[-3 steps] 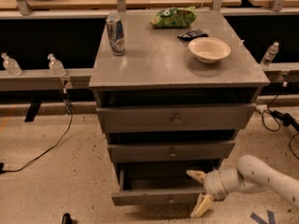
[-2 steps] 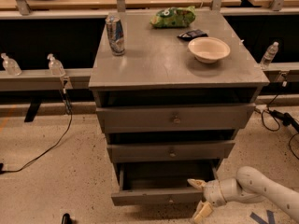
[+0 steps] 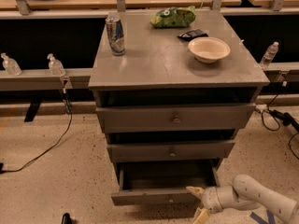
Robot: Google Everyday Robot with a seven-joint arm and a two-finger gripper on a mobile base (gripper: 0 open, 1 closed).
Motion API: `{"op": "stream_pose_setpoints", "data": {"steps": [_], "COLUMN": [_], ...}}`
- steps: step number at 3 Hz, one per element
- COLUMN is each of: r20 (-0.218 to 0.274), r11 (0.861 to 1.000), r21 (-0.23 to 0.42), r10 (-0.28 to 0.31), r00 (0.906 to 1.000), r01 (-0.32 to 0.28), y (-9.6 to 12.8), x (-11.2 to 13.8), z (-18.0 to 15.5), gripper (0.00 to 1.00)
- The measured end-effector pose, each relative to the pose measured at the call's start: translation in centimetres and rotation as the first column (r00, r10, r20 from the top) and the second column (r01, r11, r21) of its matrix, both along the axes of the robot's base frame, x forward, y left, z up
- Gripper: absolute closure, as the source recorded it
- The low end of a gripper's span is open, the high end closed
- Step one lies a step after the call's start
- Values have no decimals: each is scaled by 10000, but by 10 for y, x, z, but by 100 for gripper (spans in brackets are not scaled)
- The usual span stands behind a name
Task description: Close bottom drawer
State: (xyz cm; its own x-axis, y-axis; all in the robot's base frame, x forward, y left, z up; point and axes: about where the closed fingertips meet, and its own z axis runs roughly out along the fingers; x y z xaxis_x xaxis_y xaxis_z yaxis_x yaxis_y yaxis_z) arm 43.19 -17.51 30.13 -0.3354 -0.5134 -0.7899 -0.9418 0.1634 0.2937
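The bottom drawer [image 3: 159, 196] of the grey cabinet is pulled out, its slim front facing me with a tiny knob at its centre and its inside showing empty. My gripper [image 3: 198, 203] is at the lower right, right at the drawer front's right end, its two cream fingers spread open one above the other. The upper fingertip [image 3: 193, 190] touches or nearly touches the front face. The white arm [image 3: 261, 199] comes in from the right edge.
The middle drawer [image 3: 171, 150] and top drawer [image 3: 175, 118] sit above. On the cabinet top stand a can [image 3: 115, 34], a white bowl [image 3: 209, 49], a green bag [image 3: 173, 17] and a dark packet [image 3: 192, 34]. Cables [image 3: 46, 148] lie on the floor left and right. Small bottles [image 3: 55, 65] line the rail behind.
The gripper and arm have sunk lower and drawn nearer the bottom drawer's front, right end. The drawer looks equally far out.
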Motion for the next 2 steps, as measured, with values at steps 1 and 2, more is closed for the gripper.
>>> {"op": "stream_pose_setpoints", "data": {"steps": [1, 2], "r20": [361, 1056], "r11": [9960, 9903], "r21": [-748, -1309], "r10": [-469, -325], "r00": [9982, 9939], "r01": [495, 463], "y": [-7, -21], "x": [7, 10], "z": [-15, -50], "gripper": [0, 18]}}
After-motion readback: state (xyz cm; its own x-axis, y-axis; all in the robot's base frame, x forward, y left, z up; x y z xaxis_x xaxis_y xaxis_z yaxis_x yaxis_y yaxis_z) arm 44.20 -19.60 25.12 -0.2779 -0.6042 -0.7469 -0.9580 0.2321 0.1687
